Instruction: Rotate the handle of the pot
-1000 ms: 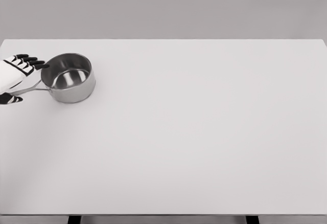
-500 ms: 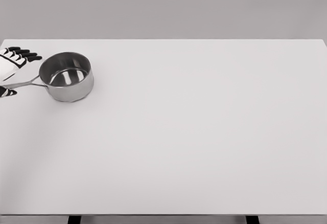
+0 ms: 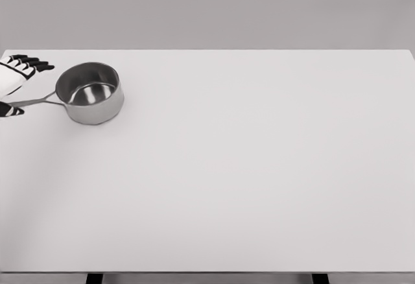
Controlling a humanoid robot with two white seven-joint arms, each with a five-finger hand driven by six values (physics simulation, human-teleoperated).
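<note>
The steel saucepan sits at the worktop's far-left corner, its long handle pointing toward nine o'clock, straight into the left robot hand at the picture's edge. Fingers above, thumb below, it brackets the handle's end; whether it grips, I cannot tell.

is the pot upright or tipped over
Upright: the pot sits flat on the table, open rim up, shiny inside bottom visible.

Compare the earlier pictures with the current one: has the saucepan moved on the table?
Yes. The saucepan has shifted slightly right and toward the table's far edge, its handle swinging nearer level.
</note>
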